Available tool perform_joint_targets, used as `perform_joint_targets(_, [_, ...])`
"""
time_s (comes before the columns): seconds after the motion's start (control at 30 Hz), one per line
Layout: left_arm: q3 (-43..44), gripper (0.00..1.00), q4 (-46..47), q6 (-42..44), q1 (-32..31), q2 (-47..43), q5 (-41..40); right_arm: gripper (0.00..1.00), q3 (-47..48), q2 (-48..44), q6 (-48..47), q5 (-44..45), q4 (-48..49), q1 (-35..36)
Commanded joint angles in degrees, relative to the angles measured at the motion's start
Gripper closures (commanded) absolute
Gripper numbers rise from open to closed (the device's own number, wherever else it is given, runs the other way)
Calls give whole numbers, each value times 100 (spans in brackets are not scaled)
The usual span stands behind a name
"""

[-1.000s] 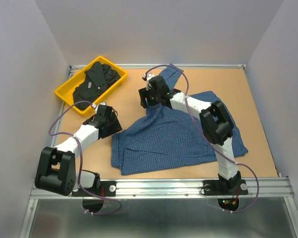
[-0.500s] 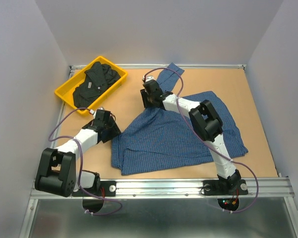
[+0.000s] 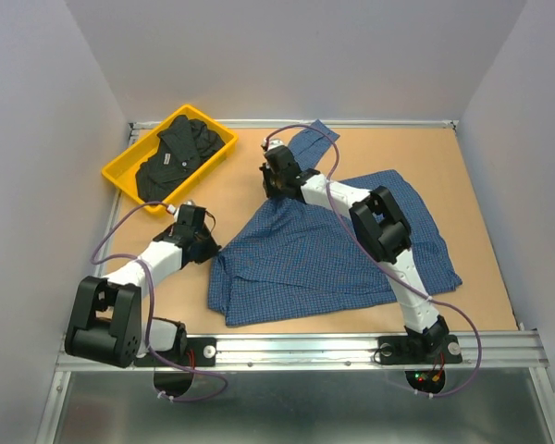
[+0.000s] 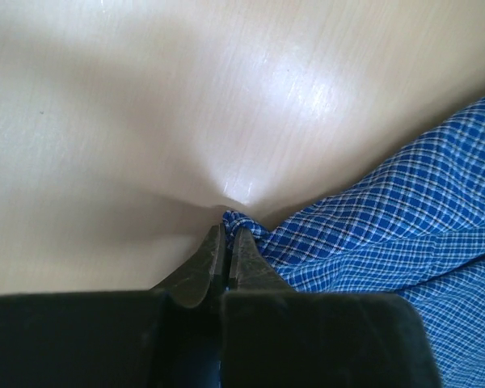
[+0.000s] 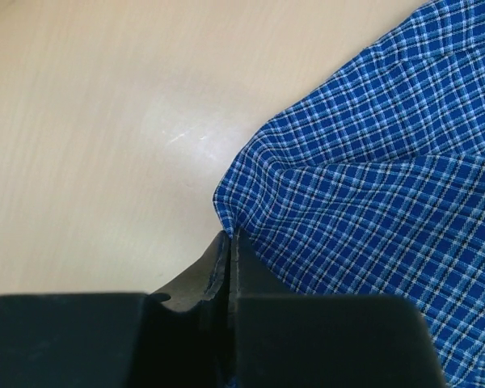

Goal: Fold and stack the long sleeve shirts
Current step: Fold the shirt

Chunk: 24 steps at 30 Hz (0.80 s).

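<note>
The blue checked shirt (image 3: 324, 250) lies spread over the middle of the table. My left gripper (image 3: 205, 248) is shut on its near-left edge; in the left wrist view the fingertips (image 4: 229, 230) pinch a small peak of the blue checked shirt (image 4: 388, 226). My right gripper (image 3: 270, 190) is shut on the far-left edge, and the right wrist view shows its jaws (image 5: 229, 236) closed on the hem of the blue checked shirt (image 5: 372, 162). The black shirt (image 3: 178, 153) with a small white tag lies bunched in the yellow bin.
A yellow bin (image 3: 118, 176) sits at the far left corner, tilted to the table's edges. A blue sleeve (image 3: 310, 141) stretches toward the back edge. Grey walls enclose the table on three sides, and a metal rail (image 3: 351, 350) runs along the near edge.
Both grippers have gone from open to shut on the blue shirt's edge. The left one slid a little back toward its base; the right one moved down toward the table.
</note>
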<state>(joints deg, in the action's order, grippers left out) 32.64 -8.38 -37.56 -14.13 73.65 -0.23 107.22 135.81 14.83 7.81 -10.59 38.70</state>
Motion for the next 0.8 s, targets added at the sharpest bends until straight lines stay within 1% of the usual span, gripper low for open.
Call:
perform_joint_targets(0.0, [-21,100,-268,-111,16,-570,-205,99,46,-668,265,-473,680,33])
perform_joint_targets(0.03, [-21,100,-330,-155,16,-797,-327,99,-277,-791,318,-648,994,24])
perform_joint_targets(0.07, [-30,100,-383,-207,16,-912,-407,99,-472,-1106,371,-737,1311,15])
perform_joint_targets(0.1, [-56,100,-488,-243,16,-1114,-469,99,-691,-1266,572,-955,1888,6])
perform_joint_targets(0.13, [-74,100,-541,-286,16,-1203,-565,99,-1337,-1459,704,-1070,2294,-63])
perform_joint_targets(0.17, [-91,100,-576,-339,16,-1291,-566,99,-1718,-1826,871,-1211,2794,-99])
perform_joint_targets(0.2, [-118,100,-603,-366,16,-1361,-575,100,-2200,-2021,1046,-1334,3382,-160])
perform_joint_targets(0.23, [-179,100,-647,-401,16,-1484,-592,99,-2562,-2154,1466,-1439,4397,-230])
perform_joint_targets(0.27, [-214,100,-647,-445,16,-1520,-575,100,-3096,-2312,1670,-1432,4747,-379])
perform_joint_targets(0.33, [-328,100,-656,-506,16,-1599,-531,99,-3312,-2322,1970,-1388,5144,-529])
perform_joint_targets(0.47, [-434,100,-629,-647,16,-1634,-460,99,-3558,-2085,2322,-1528,5251,-740])
perform_joint_targets(0.57, [-469,100,-638,-709,16,-1678,-513,88,-3673,-1866,2507,-1520,5234,-846])
perform_joint_targets(0.6, [-461,100,-647,-726,16,-1678,-539,81,-3664,-1795,2516,-1546,5208,-864])
perform_joint_targets(0.67, [-443,100,-708,-752,16,-1704,-636,79,-3577,-1699,2411,-1608,4997,-881])
perform_joint_targets(0.73, [-443,99,-709,-753,16,-1748,-654,75,-3384,-1689,2165,-1634,4602,-881])
perform_joint_targets(0.77, [-434,95,-709,-753,16,-1757,-654,69,-3322,-1715,2051,-1617,4453,-881])
